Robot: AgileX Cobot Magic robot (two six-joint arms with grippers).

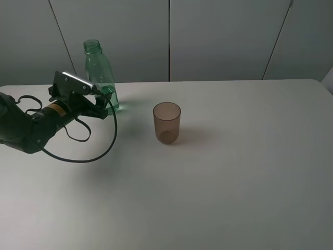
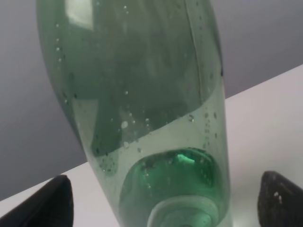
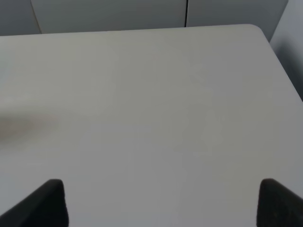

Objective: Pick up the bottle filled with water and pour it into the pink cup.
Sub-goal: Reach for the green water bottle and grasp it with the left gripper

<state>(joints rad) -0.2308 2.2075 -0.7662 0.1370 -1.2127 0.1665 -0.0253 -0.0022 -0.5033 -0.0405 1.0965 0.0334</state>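
The green transparent bottle (image 1: 99,70) stands upright and capless at the back left of the table, with water in its lower part. My left gripper (image 1: 104,105) is open at its base, one finger on each side. In the left wrist view the bottle (image 2: 142,94) fills the frame between the two dark fingertips (image 2: 52,203) of the gripper (image 2: 165,205), which stand apart from its sides. The pink cup (image 1: 166,122) stands upright near the table's middle, to the right of the bottle. My right gripper (image 3: 161,203) is open and empty over bare table; it does not show in the exterior high view.
The white table (image 1: 234,182) stretches wide to the right and front of the cup. A black cable (image 1: 88,156) loops from the left arm onto the table. Grey wall panels (image 1: 218,36) stand behind the far edge.
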